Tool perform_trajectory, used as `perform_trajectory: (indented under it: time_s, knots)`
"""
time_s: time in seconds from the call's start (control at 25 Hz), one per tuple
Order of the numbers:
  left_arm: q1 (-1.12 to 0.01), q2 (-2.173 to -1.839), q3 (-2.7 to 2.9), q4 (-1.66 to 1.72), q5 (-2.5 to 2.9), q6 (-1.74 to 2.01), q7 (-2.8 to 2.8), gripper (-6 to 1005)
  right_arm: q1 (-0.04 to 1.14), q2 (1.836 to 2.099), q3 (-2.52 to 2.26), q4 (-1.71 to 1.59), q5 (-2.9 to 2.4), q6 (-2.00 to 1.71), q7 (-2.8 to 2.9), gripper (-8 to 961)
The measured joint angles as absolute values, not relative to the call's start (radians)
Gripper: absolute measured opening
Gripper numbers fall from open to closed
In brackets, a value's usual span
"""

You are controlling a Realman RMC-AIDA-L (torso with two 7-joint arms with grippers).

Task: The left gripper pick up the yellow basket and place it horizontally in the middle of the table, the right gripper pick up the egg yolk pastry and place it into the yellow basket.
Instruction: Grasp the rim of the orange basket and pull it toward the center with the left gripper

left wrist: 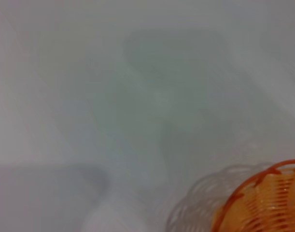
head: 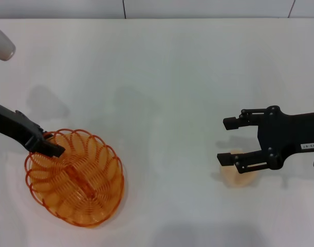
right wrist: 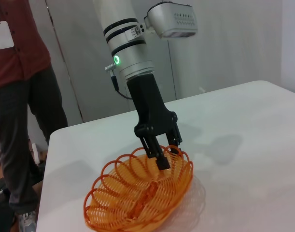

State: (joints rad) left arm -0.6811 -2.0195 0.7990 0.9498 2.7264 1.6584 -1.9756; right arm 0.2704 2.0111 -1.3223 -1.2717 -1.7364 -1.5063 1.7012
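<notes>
The left gripper is closing on the yellow basket rim at ten o'clock; the right gripper (fingers spread) hovers over the egg yolk pastry.

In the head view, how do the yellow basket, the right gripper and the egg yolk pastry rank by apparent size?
1. yellow basket, clearly largest.
2. right gripper, open; it may look bigger because it is nearer the camera.
3. egg yolk pastry, smallest, partly hidden under that gripper.

yellow basket on table at left, egg yolk pastry well apart at right
</notes>
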Motion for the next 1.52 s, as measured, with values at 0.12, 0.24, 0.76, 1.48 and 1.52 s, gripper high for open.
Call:
perform_trajectory:
  time_s: [0.12,0.24,0.76,1.48,1.52]
  knots:
    - [-0.681,-2.02,0.797,0.948,2.725,1.646,-1.981,503,0.27,2.011,-1.322,-1.272,-1.736,-1.51,1.701,800]
    - [-0.681,-2.019,0.799,0.938,2.728,1.628,-1.986,443,0.27,2.011,-1.322,-1.272,-1.736,-1.511,1.701,801]
    - [-0.688,-2.017,0.799,0.925,2.726,1.617,-1.988,213,0.271,2.011,-1.322,-1.272,-1.736,-1.513,1.701,801]
    - [-0.707,-2.009,0.796,0.927,2.711,1.677,-1.974,102,0.265,2.011,-1.315,-1.282,-1.736,-1.514,1.701,801]
    - [-0.707,-2.009,0.794,0.935,2.704,1.685,-1.974,98,0.264,2.011,-1.314,-1.283,-1.737,-1.514,1.701,801]
